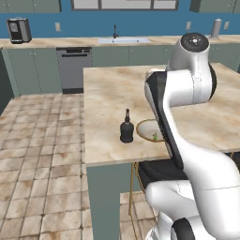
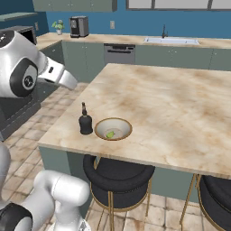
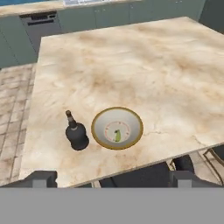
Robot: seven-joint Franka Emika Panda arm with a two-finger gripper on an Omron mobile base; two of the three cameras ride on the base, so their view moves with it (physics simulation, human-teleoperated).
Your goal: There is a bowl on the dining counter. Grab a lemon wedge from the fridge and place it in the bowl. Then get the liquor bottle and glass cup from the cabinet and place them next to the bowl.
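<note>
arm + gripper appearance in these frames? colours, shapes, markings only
Glossy white arm of rounded shells, with black bands at the joints and a black stripe down one link. A round dark cap with a small pale ring caps the top joint. The gripper shows two small blocky dark-grey fingertips. No cables or lettering are visible.

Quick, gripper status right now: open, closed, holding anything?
Gripper: open and empty, above the dining counter, back from the liquor bottle and bowl.
</note>
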